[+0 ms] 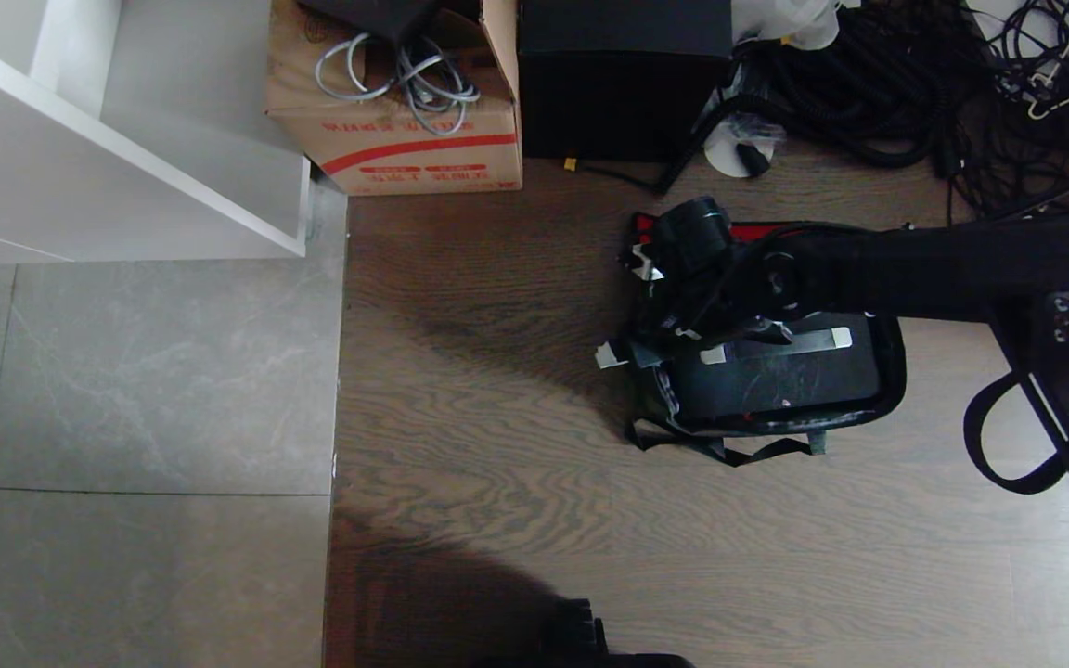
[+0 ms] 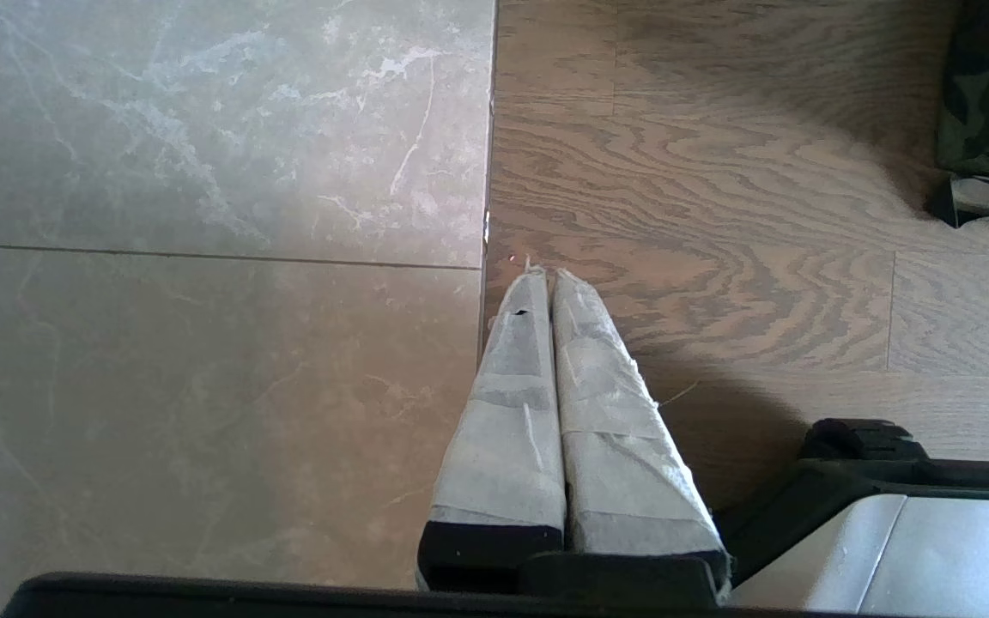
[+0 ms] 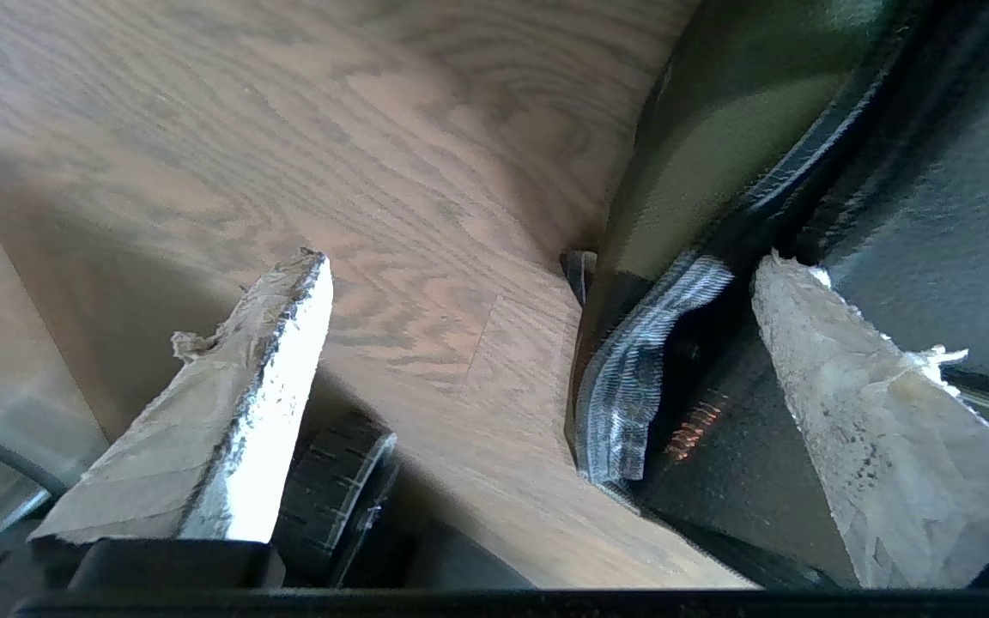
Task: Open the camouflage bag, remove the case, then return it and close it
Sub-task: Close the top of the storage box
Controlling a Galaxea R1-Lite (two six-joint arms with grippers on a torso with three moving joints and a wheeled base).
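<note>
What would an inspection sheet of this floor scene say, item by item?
Surface: wood floor, grey tiles on the left.
Job's things: bag lies open; case inside it.
Clutter: cardboard box, black box.
Grippers: right gripper open, straddling the bag's edge; left gripper shut, parked over the floor.
Cables: grey coil in the cardboard box; black tangle behind.
Surroundings: white shelf.
</note>
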